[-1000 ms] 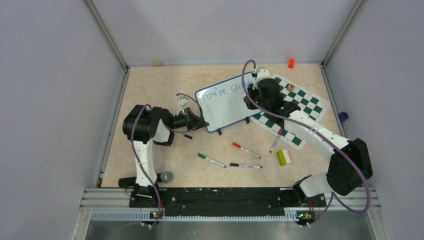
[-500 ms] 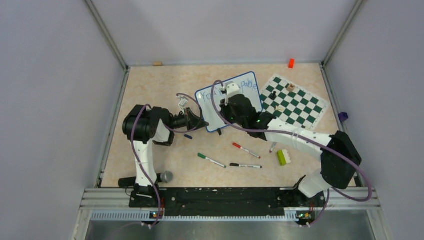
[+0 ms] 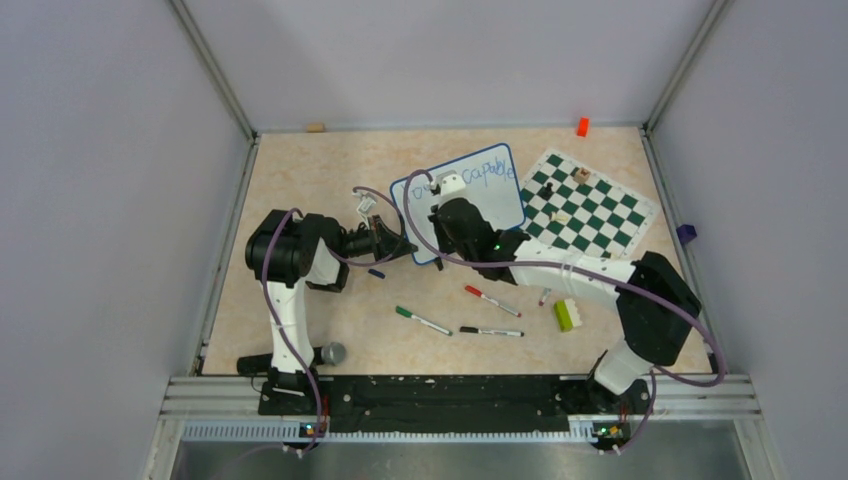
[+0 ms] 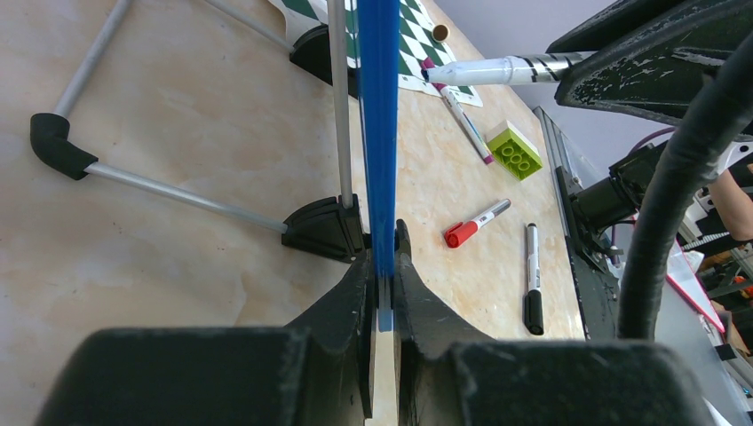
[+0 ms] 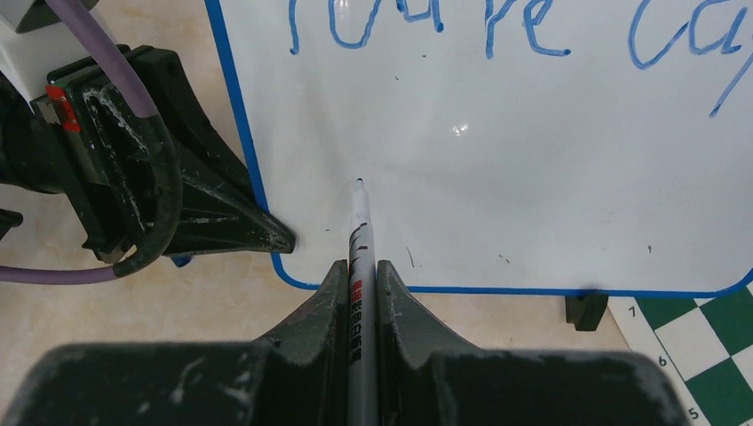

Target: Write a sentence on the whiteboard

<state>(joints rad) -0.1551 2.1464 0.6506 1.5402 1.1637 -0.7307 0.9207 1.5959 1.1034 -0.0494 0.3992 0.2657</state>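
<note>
Left gripper (image 4: 382, 259) is pinched narrow on the blue frame at the whiteboard's (image 3: 497, 203) eight o'clock corner, bracing it upright just twelve o'clock of table centre. Right gripper (image 5: 360, 266) is clamped on a marker (image 5: 359, 217), tip low-left beneath the sentence (image 3: 487, 171), likely lining up a second line.

the blue-framed whiteboard (image 5: 550, 177), propped at a tilt, has its edge pinched in the left gripper (image 4: 382, 257), with the sentence (image 5: 426, 22), blue "you're capable", ahead of the right gripper (image 5: 360, 266).
</note>
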